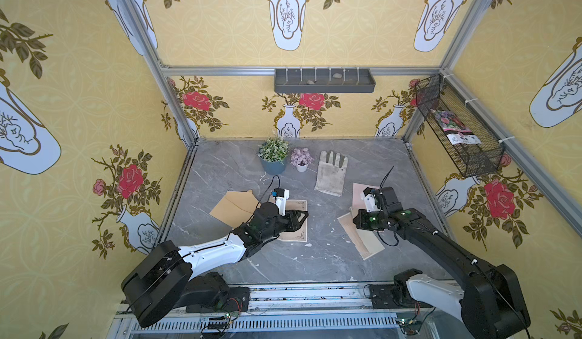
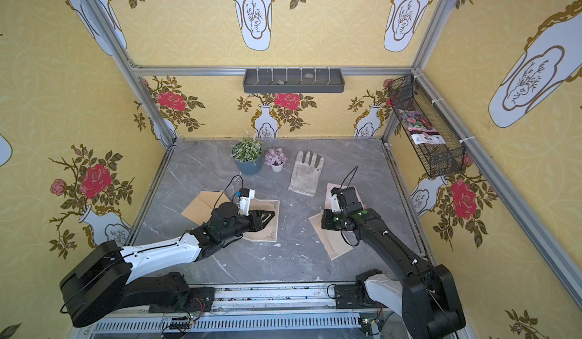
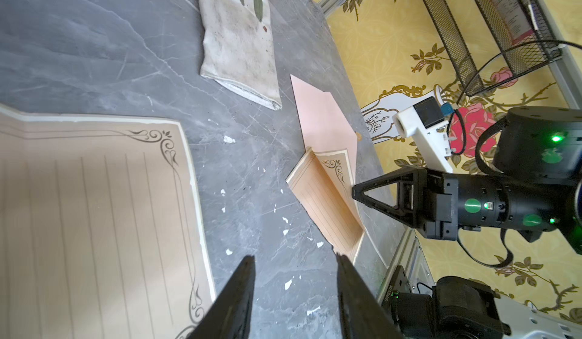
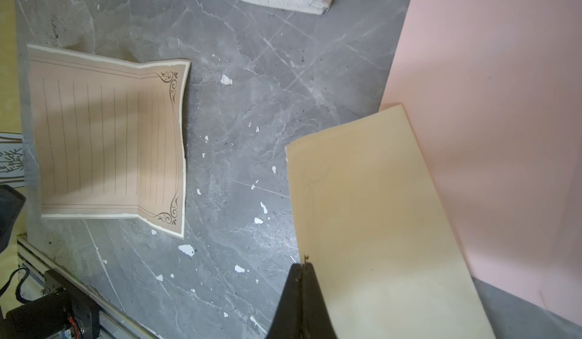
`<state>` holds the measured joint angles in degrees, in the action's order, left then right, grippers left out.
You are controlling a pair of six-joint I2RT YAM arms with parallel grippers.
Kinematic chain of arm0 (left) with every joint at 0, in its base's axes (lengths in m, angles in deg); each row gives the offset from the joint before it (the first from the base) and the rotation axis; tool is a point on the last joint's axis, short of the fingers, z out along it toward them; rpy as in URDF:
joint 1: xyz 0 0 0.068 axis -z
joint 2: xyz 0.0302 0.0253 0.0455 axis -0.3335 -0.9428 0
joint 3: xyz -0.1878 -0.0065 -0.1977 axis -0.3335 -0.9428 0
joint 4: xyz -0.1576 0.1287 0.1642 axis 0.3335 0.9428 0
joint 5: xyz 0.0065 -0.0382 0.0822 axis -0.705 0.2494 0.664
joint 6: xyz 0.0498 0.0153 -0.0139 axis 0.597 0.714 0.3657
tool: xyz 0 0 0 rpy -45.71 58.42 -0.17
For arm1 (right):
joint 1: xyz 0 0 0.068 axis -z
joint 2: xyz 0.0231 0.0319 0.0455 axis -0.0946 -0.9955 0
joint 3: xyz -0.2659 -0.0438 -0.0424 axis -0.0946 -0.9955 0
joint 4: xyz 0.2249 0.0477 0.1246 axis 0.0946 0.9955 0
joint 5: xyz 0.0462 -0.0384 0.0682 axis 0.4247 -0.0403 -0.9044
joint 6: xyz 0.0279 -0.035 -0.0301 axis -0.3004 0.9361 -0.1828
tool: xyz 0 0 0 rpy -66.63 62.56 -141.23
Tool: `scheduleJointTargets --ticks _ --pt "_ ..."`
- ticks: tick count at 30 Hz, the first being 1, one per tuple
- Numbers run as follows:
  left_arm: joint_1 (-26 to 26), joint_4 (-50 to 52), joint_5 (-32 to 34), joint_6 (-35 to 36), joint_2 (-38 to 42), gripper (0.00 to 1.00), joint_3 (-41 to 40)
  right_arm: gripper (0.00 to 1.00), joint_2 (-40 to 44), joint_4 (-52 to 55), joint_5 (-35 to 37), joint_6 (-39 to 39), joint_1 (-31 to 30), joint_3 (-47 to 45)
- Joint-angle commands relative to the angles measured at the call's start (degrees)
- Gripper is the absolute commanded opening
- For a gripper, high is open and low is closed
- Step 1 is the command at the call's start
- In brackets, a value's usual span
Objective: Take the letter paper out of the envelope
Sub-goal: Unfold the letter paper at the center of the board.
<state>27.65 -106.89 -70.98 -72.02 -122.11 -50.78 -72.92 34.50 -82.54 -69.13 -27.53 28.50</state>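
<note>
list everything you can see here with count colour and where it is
table: 1, grey marble, under everything
brown envelope: 1, tan, left side
open letter sheet: 1, beige lined, flat, left of centre
pink envelope: 1, pink, right side
folded letter sheet: 1, beige lined, overlapping pink envelope
glove: 1, off-white, back centre
green plant: 1, blue pot, back
purple plant: 1, white pot, beside green plant
wall tray: 1, grey, back wall, two stones inside
mesh basket: 1, black, right wall, packet inside
left tool: 1, black, open, over open letter sheet's edge
right tool: 1, black, shut at folded letter sheet's edge, grip unclear
</note>
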Motion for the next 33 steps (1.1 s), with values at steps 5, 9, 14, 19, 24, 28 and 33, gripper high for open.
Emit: scheduleJointTargets --ticks 5,9,14,19,24,28,33 --pt "0.85 -3.3 -1.81 0.26 -1.91 0.44 0.81 0.0 0.4 -2.57 -3.9 -0.08 2.5 0.01" --pt "0.85 -4.25 -1.37 0.05 -1.89 0.44 -0.06 0.0 1.9 -2.05 -5.91 -1.71 0.82 1.48" --pt "0.85 -4.62 -0.83 0.12 -1.3 0.44 -0.8 0.0 3.61 -3.12 -3.94 -6.03 -7.44 4.58" --pt "0.85 -4.63 -1.28 0.09 -0.99 0.44 -1.12 0.0 1.3 -9.41 -8.74 -8.49 -11.31 4.88" --pt "0.85 -4.89 -1.58 -0.22 -0.63 0.44 -1.4 0.0 -5.09 -19.3 -26.86 -7.06 1.97 -1.41" --pt "0.85 -4.85 -1.7 -0.31 0.19 0.43 -2.08 0.0 -10.6 -23.26 -32.12 -5.5 8.22 -3.99" --pt "0.85 -4.41 -1.49 -0.22 0.77 0.43 -2.36 0.0 -11.4 -21.75 -28.76 -4.42 7.94 -4.05"
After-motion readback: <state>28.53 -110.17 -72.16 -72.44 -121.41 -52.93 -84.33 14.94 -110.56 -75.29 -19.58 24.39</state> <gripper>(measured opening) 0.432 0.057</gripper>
